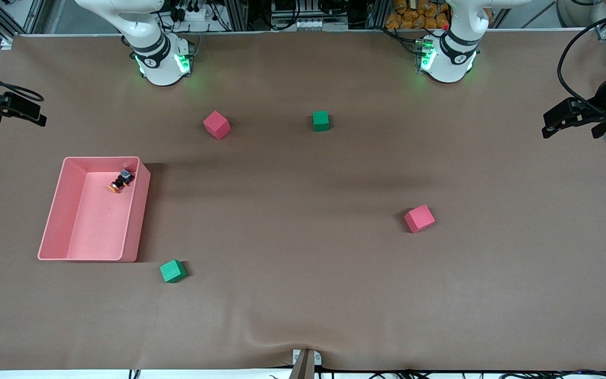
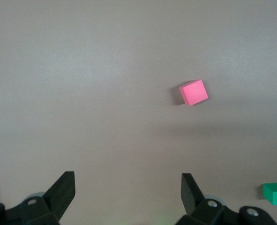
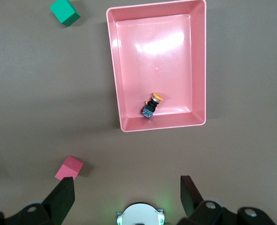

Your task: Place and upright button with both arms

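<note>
Button (image 1: 121, 181) lying tipped on its side in pink bin (image 1: 56, 210), at the corner nearest right arm's base. Not yet grasped, placed or uprighted. Left gripper (image 2: 128, 192) and right gripper (image 3: 127, 193) both waiting high over table, fingers spread, empty.

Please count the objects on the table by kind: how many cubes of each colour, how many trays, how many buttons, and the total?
Red foam cubes: 2
Green foam cubes: 2
Pink tray: 1
Button: 1, lying on its side in the tray
Total: 6
</note>
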